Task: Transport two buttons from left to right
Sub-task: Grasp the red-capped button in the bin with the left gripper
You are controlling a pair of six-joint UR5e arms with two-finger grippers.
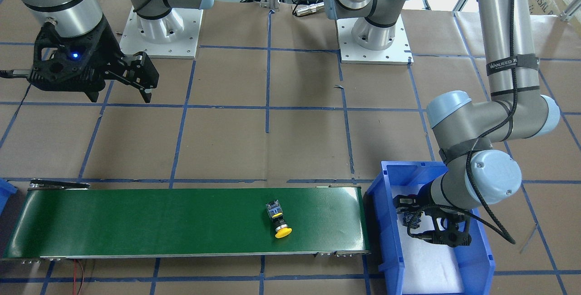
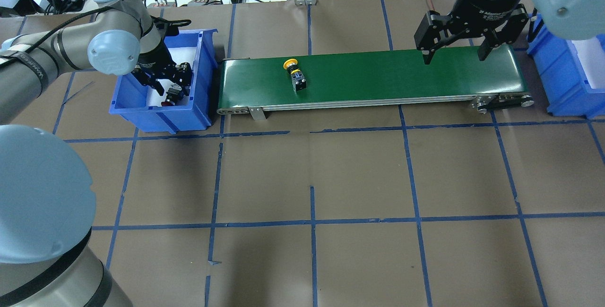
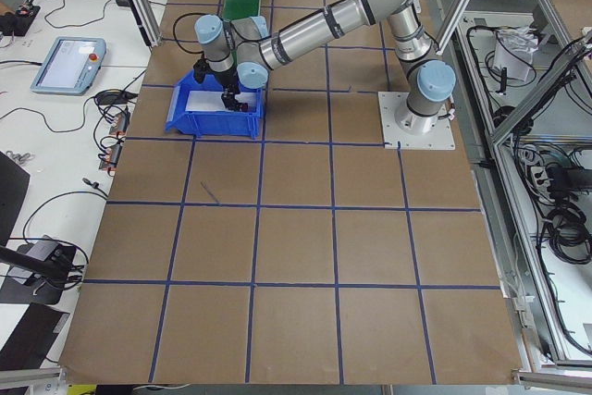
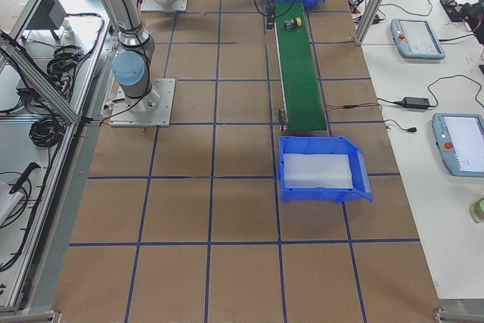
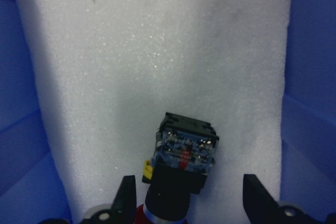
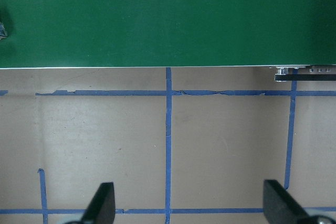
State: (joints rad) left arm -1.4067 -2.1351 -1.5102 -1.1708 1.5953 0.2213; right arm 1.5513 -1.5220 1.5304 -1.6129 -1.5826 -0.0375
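The yellow button (image 2: 295, 73) lies on its side on the green conveyor belt (image 2: 378, 75), toward the belt's left end; it also shows in the front view (image 1: 279, 221). The red button (image 5: 184, 156) lies on white foam in the left blue bin (image 2: 156, 118), its cap toward the wrist camera. My left gripper (image 5: 191, 203) is down in that bin, open, with one finger on each side of the red button (image 2: 171, 97) and a gap to each. My right gripper (image 2: 454, 56) hangs open over the table beside the belt with nothing between its fingers (image 6: 105, 203).
A second blue bin (image 2: 567, 89) with a white foam floor stands past the belt's right end. Both arm bases (image 1: 161, 31) sit on white plates behind the belt. The brown table bears blue tape lines. Tablets and cables lie on side benches.
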